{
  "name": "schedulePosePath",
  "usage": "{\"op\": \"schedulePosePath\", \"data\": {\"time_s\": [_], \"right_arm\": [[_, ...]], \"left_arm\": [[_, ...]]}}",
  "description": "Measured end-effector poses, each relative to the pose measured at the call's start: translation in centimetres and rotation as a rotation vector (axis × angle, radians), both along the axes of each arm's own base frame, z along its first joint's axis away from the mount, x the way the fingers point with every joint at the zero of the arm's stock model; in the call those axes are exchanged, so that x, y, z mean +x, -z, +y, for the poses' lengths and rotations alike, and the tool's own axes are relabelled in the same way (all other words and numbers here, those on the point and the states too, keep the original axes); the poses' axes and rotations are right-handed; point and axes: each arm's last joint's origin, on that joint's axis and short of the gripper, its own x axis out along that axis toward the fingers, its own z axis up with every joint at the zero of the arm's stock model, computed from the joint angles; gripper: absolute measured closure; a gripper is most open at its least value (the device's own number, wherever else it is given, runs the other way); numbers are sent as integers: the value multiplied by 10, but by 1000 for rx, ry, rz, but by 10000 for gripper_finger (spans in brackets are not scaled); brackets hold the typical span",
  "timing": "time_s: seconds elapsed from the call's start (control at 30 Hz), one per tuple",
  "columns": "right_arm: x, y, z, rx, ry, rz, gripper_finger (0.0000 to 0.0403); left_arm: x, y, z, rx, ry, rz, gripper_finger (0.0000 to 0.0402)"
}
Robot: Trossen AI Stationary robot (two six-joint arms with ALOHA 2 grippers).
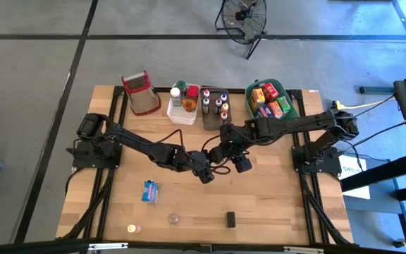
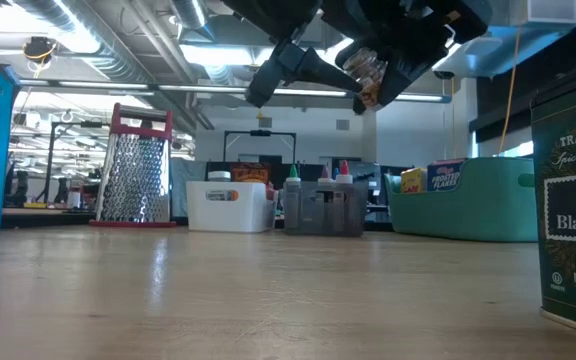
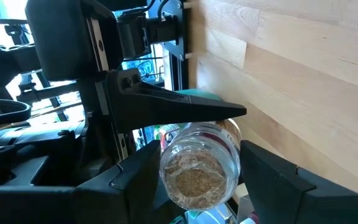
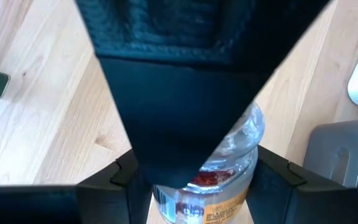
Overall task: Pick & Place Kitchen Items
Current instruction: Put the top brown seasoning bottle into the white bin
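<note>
High: straight down over the whole desk [image 1: 259, 197].
Low: desk-top level, facing the bins.
Wrists: close behind each arm's fingers; both show one clear jar [image 3: 199, 167].

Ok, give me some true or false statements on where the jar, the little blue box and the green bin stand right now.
1. The spice jar is held up off the table. True.
2. Only one arm is at the jar. False: the left gripper and the right gripper each have their fingers on either side of it.
3. The blue box lies in the green bin. False: it lies on the bare table, on the left arm's side.
4. The green bin is empty. False: it holds several coloured boxes.
</note>
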Motion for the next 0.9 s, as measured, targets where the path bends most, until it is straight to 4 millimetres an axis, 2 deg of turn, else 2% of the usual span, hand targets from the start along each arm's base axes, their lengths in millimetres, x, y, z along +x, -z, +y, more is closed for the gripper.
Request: {"op": "schedulePosePath", "data": {"time_s": [0.37, 0.67, 0.9], "right_arm": [[0, 0, 2, 21, -41, -4, 205], [-1, 0, 1, 3, -36, 3, 206], [-1, 1, 1, 2, -36, 8, 206]], "left_arm": [[0, 0, -1, -28, 18, -5, 195], [0, 0, -1, -55, 33, -7, 223], [0, 0, -2, -75, 43, -10, 227]]}}
